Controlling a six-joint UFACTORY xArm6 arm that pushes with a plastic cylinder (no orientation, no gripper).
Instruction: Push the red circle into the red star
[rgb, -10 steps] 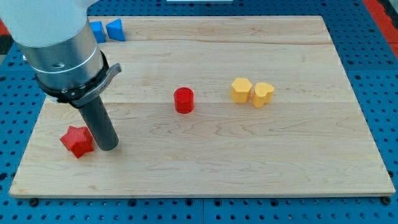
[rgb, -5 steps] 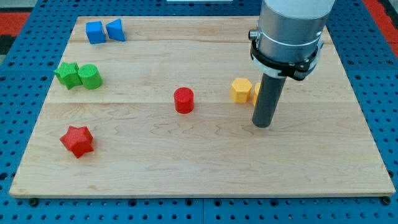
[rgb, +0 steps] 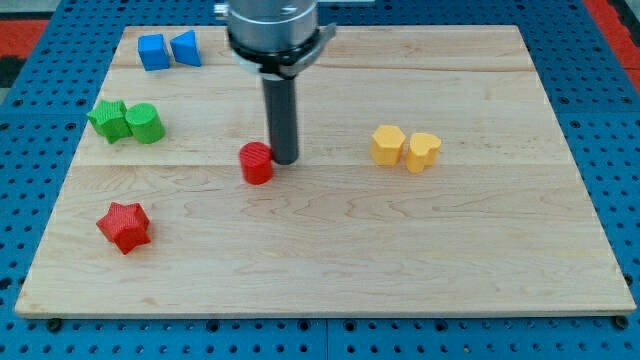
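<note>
The wooden board (rgb: 330, 270) lies on a blue pegboard table (rgb: 620, 130) and takes up most of the view. The arm's grey housing (rgb: 272, 25) enters at the view's top, left of centre, with the dark rod (rgb: 281, 115) running straight down from it. There is no claw on this arm, so nothing stands apart, together or clamped; the rod is the only working part.

My tip (rgb: 284, 160) rests on the board just to the view's right of the red circle (rgb: 256, 162), touching it or all but touching; the exact contact cannot be made out. The red circle sits left of the board's centre. The red star (rgb: 124, 225) lies well apart from it, toward the view's lower left.

Two yellow blocks, a yellow hexagon (rgb: 387, 144) and a yellow heart (rgb: 423, 151), sit side by side right of centre. Two green blocks (rgb: 126, 120) stand together at the left edge. Two blue blocks (rgb: 167, 49) stand together at the top left corner.
</note>
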